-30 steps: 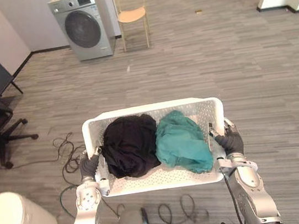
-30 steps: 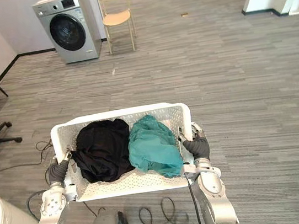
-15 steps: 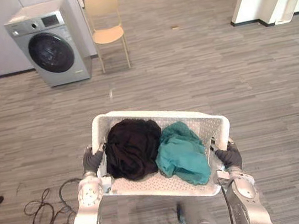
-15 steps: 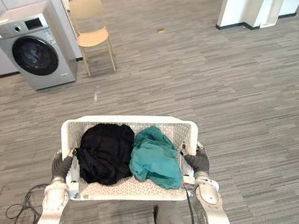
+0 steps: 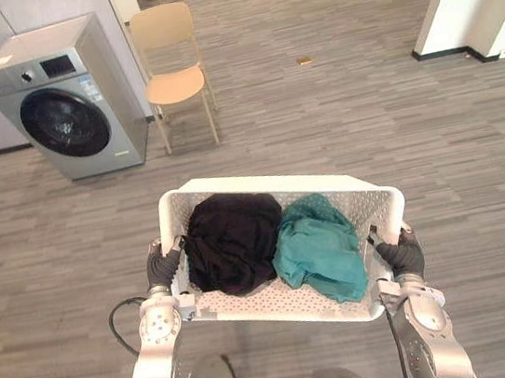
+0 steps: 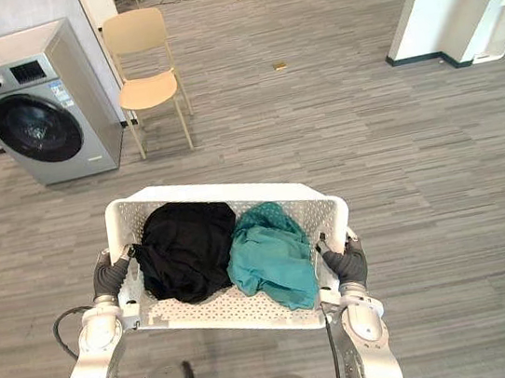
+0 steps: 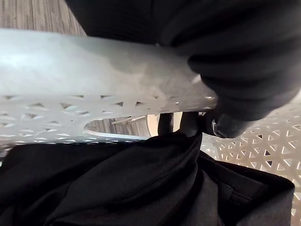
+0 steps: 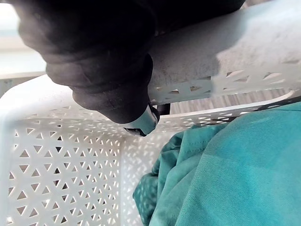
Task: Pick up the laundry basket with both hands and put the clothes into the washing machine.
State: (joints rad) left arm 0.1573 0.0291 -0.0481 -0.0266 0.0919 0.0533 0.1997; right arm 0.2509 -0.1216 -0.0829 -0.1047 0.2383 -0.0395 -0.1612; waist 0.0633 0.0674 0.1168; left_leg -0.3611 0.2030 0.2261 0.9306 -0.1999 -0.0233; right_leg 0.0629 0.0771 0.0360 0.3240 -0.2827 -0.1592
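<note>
Above the grey floor, in the left eye view, the white laundry basket hangs between the left hand and the right hand. A black garment and a teal garment lie side by side inside. The washing machine stands well apart, beside a chair. In the left wrist view, fingers are clamped over the basket's end rim. In the right wrist view, fingers likewise grip the rim above the teal garment.

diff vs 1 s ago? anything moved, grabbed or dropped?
The head camera has swung toward the washing machine and chair, which look nearer. No grasp change: left robot hand and right robot hand stay shut on the ends of the laundry basket; black garment and teal garment lie as before.
</note>
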